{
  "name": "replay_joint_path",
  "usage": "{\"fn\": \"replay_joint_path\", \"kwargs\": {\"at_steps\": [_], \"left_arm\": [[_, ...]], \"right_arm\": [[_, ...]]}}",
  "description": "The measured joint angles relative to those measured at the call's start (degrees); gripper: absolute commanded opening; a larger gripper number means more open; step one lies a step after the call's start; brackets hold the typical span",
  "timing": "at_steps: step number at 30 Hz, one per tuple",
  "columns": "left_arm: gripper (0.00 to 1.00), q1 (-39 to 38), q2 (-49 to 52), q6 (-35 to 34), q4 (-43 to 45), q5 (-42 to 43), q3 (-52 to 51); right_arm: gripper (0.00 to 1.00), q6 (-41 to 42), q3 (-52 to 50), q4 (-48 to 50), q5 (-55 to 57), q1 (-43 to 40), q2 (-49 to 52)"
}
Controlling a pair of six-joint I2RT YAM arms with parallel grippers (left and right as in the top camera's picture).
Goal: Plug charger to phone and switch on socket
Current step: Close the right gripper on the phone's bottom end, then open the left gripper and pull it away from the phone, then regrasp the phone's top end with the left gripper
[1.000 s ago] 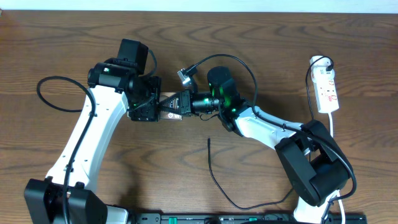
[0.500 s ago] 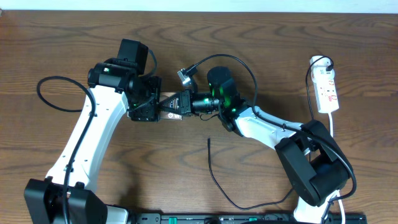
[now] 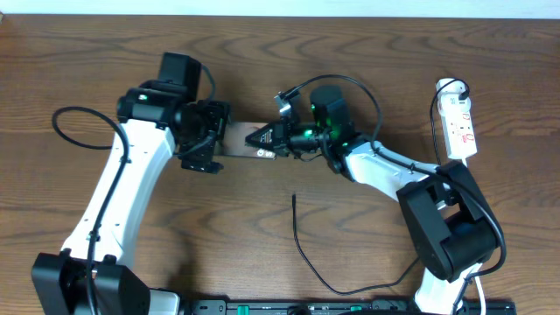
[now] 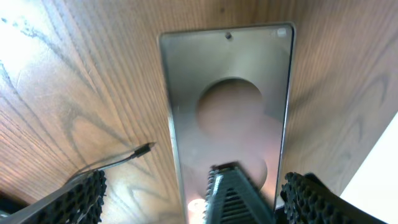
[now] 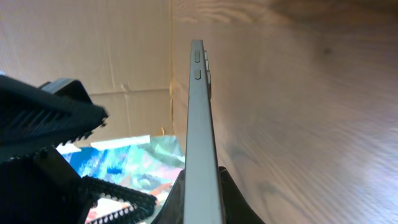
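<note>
**Handover under way: the phone is passing to my right gripper, mid-table**

The phone (image 3: 243, 138) is hanging between the two arms in the upper middle of the table, well off the wood. It is showing a glossy grey face with a small dot near its top edge and, seen edge-on, a thin profile with two side buttons. My right gripper (image 3: 267, 140) is staying pinched tight on one end. My left gripper (image 3: 220, 142) is spreading wider than a second ago, its fingers (image 4: 84, 196) flanking the slab and gripping nothing. I'm judging the hold to be the right's alone now. The charger (image 3: 294, 199) is lying well apart below, and the socket (image 3: 460, 127) is sitting at the far right.
</note>
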Motion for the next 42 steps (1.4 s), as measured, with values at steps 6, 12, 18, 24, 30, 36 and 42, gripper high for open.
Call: {"fn": "replay_joint_path", "kwargs": {"at_steps": [6,12,18,24,30,36,42], "left_arm": [[0.89,7.17,0.0,15.04,0.87,7.19,0.0],[0.89,13.73,0.0,28.7,4.31,9.92,0.0],[0.89,15.93,0.0,32.54,13.0,14.67,-0.11],[0.89,16.13,-0.09,31.01,29.09,22.56,-4.17],[0.89,16.15,-0.17,25.24,47.45,28.24,-14.64],[0.89,16.13,-0.17,14.51,77.11,31.98,-27.17],[0.89,16.15,-0.17,3.65,97.13,32.89,-36.33]], "right_arm": [[0.01,2.8,0.0,-0.24,-0.02,-5.07,0.02],[0.01,15.91,0.0,0.42,1.51,-9.86,0.04],[0.01,31.87,-0.07,10.1,5.95,-10.25,0.15],[0.01,40.59,-0.04,20.5,9.79,-10.01,0.15],[0.01,43.43,-0.04,21.7,11.54,-10.01,0.15],[0.01,44.06,-0.04,21.77,11.85,-10.01,0.15],[0.01,44.44,-0.04,22.08,12.52,-9.27,0.15]]}}
